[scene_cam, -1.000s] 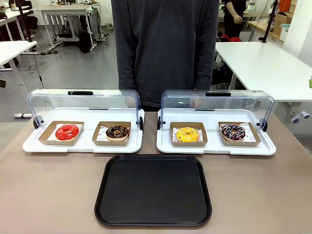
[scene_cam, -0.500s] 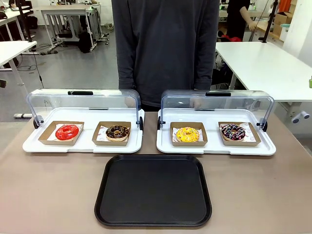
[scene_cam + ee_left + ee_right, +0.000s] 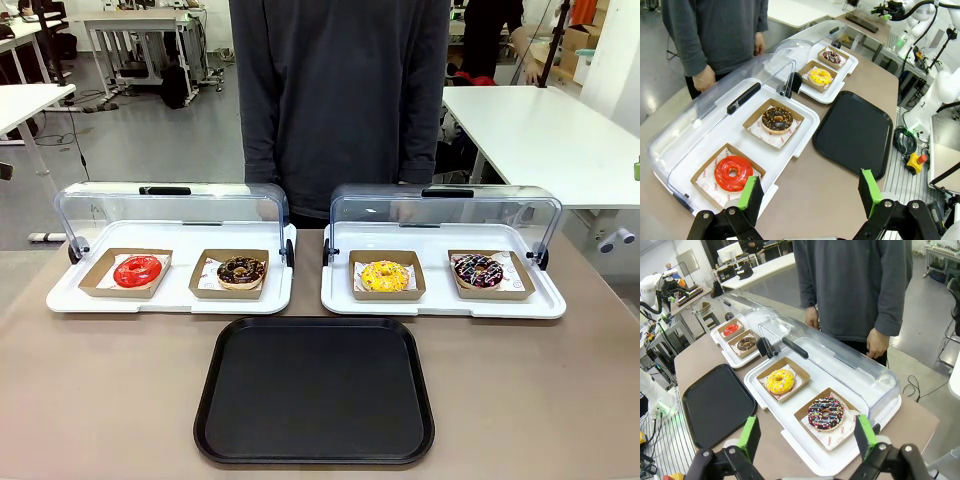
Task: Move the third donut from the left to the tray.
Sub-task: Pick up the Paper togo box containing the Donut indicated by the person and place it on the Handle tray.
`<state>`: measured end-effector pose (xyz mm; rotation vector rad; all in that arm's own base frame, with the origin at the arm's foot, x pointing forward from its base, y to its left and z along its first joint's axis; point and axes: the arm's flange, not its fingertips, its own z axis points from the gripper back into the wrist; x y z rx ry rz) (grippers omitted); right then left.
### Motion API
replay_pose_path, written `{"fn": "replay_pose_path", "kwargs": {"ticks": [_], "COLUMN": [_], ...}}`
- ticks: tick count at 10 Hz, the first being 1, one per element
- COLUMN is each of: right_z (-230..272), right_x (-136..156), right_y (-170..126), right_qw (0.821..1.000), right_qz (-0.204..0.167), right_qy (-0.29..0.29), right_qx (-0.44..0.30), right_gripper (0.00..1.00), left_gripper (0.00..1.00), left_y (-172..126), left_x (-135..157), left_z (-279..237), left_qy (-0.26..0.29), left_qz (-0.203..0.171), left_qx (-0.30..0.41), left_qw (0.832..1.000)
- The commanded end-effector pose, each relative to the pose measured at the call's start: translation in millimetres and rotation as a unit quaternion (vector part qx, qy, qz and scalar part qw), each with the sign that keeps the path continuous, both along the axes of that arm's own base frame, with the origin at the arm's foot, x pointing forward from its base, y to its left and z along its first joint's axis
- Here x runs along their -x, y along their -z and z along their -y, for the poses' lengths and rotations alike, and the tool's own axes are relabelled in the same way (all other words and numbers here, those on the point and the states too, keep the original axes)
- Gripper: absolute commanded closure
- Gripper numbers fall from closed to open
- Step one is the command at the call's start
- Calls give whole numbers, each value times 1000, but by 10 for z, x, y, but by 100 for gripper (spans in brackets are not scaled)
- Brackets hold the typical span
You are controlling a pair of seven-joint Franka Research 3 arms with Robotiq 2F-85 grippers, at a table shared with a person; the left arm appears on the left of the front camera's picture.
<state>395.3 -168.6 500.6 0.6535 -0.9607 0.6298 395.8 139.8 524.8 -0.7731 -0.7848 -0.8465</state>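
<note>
The third donut from the left [image 3: 385, 275] is yellow-glazed with sprinkles and lies in a brown cardboard holder on the right white tray, beside a chocolate sprinkled donut [image 3: 478, 270]. It also appears in the left wrist view as the yellow donut [image 3: 820, 76] and in the right wrist view as the yellow donut [image 3: 780, 381]. The black tray [image 3: 315, 390] lies bare at the table's near middle. My left gripper [image 3: 809, 192] hangs open high above the table near the red donut [image 3: 733, 172]. My right gripper [image 3: 803, 435] hangs open high above the table.
Two white trays [image 3: 170, 297] with raised clear domed lids [image 3: 445, 215] stand side by side behind the black tray. The left one holds a red donut [image 3: 137, 270] and a chocolate donut [image 3: 241, 270]. A person in a grey top [image 3: 340, 100] stands at the far edge.
</note>
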Motion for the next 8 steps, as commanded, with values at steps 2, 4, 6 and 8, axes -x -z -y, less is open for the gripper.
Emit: {"fn": "replay_pose_path", "kwargs": {"ticks": [2, 4, 6, 8], "right_z": [-3, -3, -3, -3], "right_x": [-43, -43, -43, -43], "right_y": [3, 3, 3, 3], "right_qw": [1000, 1000, 1000, 1000], "right_qz": [19, 19, 19, 19], "right_qy": [-1, -1, -1, -1], "right_qx": [-6, -6, -6, -6], "right_gripper": [0, 0, 0, 0], "left_gripper": [0, 0, 0, 0], "left_y": [-5, -5, -5, -5], "left_x": [-8, -8, -8, -8], "left_z": [0, 0, 0, 0], "left_qy": [3, 3, 3, 3], "left_qz": [5, 5, 5, 5], "left_qx": [8, 8, 8, 8], "left_qw": [1000, 1000, 1000, 1000]}}
